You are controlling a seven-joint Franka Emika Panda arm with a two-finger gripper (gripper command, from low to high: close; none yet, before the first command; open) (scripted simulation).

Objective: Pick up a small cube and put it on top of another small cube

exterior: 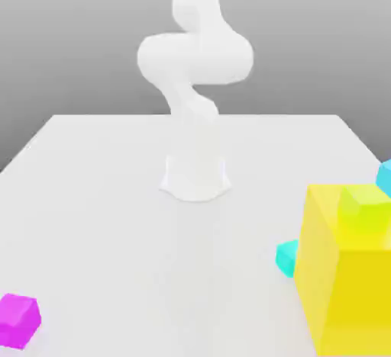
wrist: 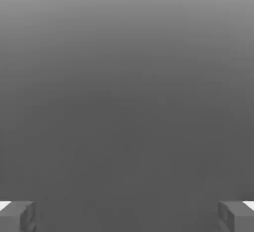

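The magenta cube (exterior: 18, 320) sits alone at the surface's (exterior: 107, 218) near corner on the exterior view's left, well apart from the yellow cube (exterior: 347, 287). The gripper (wrist: 127, 216) is spread wide, holding nothing.

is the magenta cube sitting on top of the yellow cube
No, the magenta cube rests on the table at the exterior view's left, far from the yellow cube; a lime-green cube sits on that one.

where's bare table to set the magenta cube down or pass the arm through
Bare table runs from the small magenta cube at the exterior view's left across to the arm's base, and in front of the base. The exterior view's right is crowded: big yellow cube, lime-green cube, two cyan cubes.
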